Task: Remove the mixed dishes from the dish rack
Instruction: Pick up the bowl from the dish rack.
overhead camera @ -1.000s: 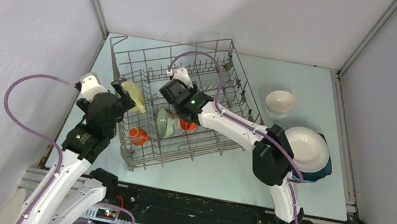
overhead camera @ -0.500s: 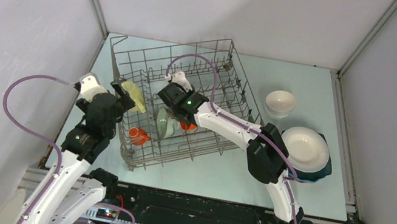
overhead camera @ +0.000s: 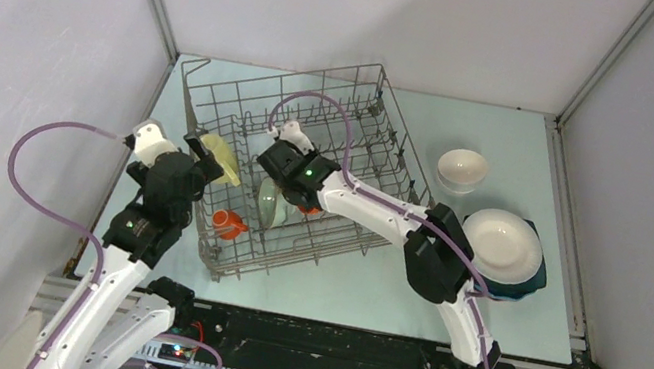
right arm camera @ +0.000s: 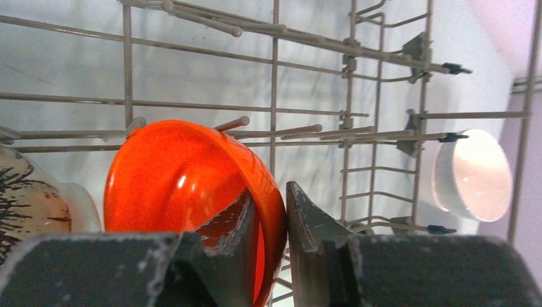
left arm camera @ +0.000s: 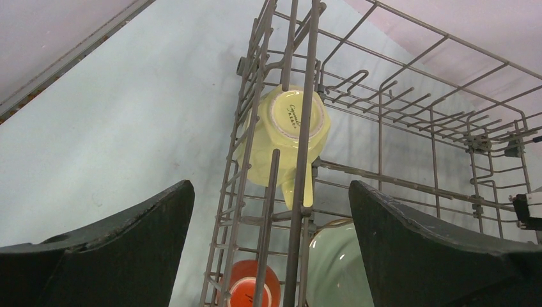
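yellow cup (left arm camera: 275,150) | base stamp cursive, unreadable | right hand (right arm camera: 271,195) pinches orange bowl (right arm camera: 179,179)

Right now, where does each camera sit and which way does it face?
Top: above and behind the robot, looking down at the rack; left arm, right arm show.
Left wrist: outside the rack's wall, facing the yellow cup through the wires; open left end effector frames it.
Right wrist: inside the rack, facing the orange bowl; right end effector astride its rim.
Shared: top and left wrist show the cup.
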Tool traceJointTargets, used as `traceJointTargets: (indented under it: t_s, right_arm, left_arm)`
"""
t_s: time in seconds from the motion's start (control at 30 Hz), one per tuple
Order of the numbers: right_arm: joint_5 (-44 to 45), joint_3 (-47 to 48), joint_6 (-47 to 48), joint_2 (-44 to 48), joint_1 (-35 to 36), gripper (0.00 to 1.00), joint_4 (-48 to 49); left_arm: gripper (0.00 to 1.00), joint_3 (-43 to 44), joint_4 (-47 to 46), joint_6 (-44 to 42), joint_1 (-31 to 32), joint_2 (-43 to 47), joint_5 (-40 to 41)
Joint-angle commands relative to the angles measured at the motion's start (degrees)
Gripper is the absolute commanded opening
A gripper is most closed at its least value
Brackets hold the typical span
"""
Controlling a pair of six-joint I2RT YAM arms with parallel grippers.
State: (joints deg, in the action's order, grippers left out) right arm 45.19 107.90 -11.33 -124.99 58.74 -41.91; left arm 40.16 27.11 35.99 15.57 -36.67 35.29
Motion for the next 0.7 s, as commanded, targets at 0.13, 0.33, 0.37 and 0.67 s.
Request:
traceJointTargets:
  t_s: [0.13,0.33,0.37,0.67]
  right_arm:
    - [15.1,-5.6,12.9,8.3,0.3,0.0,14.0]
    - [21.8,-9.5,25.0,10.7,-0.3,0.0,26.1]
    - [22.1,-10.1,25.9,11.3,-0.7,0.0,26.6]
    - [16.0,-17.0,15.2,23.4,-4.9,0.0,28.0]
  left_arm:
    - [0.98,-0.2,-2.4,-0.9,-0.2,-0.5,0.0]
    - [0.98,0.0,-2.3,-0.8,-0.2,-1.1,0.7]
    - [0.98,0.0,-2.3,-0.8,-0.2,-1.2,0.7]
    - [0.98,-0.2,-2.5,-0.8,-0.2,-0.9,1.0]
